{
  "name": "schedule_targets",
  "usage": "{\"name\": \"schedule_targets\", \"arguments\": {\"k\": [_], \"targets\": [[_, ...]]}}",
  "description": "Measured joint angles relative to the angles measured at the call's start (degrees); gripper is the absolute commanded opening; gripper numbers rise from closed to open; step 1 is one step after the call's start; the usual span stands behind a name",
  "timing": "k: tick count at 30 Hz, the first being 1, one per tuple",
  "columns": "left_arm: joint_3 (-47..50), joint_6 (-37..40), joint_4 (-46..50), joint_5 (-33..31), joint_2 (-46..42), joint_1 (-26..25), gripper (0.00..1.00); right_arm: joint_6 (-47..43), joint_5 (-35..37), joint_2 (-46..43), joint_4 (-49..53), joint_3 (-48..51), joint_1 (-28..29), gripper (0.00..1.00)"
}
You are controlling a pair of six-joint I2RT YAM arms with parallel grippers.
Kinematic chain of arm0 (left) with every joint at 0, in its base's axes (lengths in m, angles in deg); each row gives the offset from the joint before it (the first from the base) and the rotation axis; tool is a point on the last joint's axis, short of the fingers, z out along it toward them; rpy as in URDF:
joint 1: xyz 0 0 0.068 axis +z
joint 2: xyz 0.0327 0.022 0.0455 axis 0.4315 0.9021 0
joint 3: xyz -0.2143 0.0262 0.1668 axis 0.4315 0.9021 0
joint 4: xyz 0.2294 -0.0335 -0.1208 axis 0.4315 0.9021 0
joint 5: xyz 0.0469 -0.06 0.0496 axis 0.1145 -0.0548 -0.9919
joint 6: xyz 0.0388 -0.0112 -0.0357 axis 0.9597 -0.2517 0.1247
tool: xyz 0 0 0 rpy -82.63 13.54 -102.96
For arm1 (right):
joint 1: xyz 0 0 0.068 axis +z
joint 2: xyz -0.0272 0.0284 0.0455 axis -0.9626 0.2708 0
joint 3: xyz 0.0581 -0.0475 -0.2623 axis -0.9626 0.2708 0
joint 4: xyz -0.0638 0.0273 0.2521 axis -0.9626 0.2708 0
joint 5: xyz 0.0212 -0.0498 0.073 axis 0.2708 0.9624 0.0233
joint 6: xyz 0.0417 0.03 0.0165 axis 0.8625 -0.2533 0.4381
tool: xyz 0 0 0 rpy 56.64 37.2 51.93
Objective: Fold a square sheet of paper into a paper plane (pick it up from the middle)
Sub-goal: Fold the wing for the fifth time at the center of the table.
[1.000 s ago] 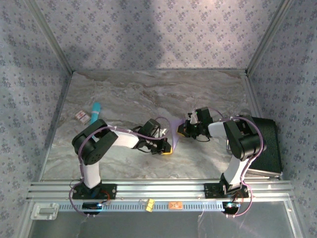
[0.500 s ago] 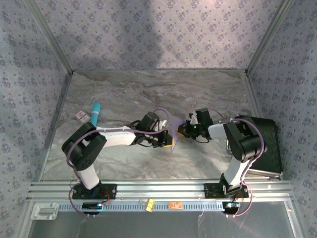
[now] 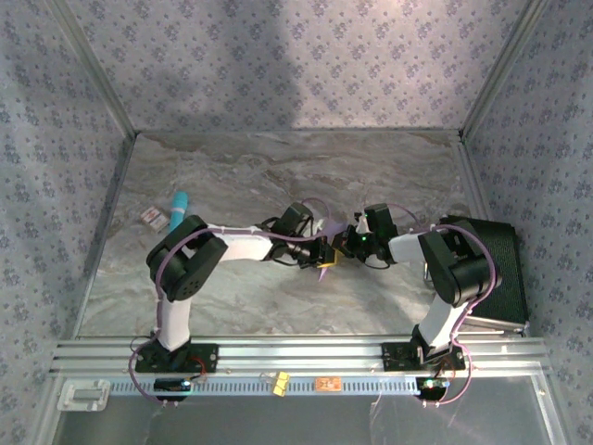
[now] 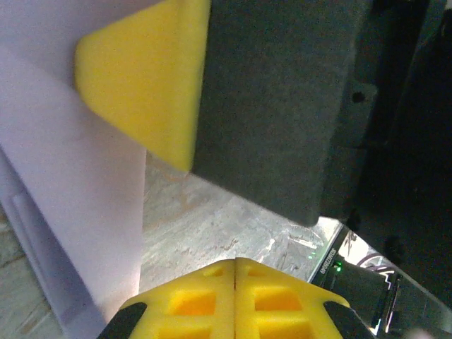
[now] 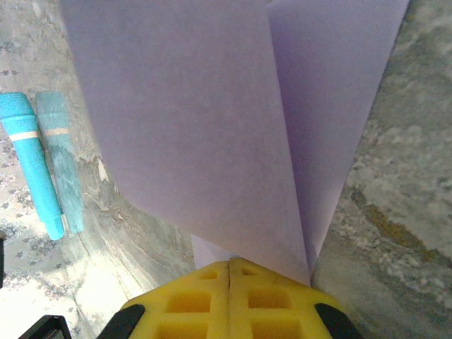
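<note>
Your left hand [image 3: 323, 260] has slid in close to your right hand [image 3: 346, 246], low over the grey marble-look counter [image 3: 232, 306]. The thin lavender-purple square sheet of paper [image 5: 212, 127], already folded, stands up between them. The right hand is squeezed on its bottom edge, and the left hand's fingers are pressed together, on paper or not I cannot tell, so you seem to be pinching a crease.

square sheet of paper [image 5: 191, 120] | thin, matte lavender-purple, unmarked | folded over on itself: a broad left flap and a narrower right flap meet along one straight crease | raised off the desk [image 5: 395, 183], standing near upright, crease running downward | about mid-desk, slightly toward the near edge
</note>
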Motion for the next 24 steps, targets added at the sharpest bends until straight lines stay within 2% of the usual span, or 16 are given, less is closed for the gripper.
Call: {"name": "schedule_targets", "arguments": {"k": [5, 12, 24], "targets": [[-2.73, 1.57, 1.88, -1.14, 1.84, 0.00, 0.07, -0.02, 0.22, -0.11, -0.17, 0.15, 0.04, 0.05], [-1.05, 2.80, 2.80, -2.27, 3.76, -0.04, 0.06, -0.04, 0.68, -0.28, -0.11, 0.24, 0.20, 0.05], [2.71, 4.92, 2.08, -5.57, 0.68, -1.44, 0.09, -0.26, 0.70, -0.76, 1.20, 0.31, 0.39, 0.04]]}}
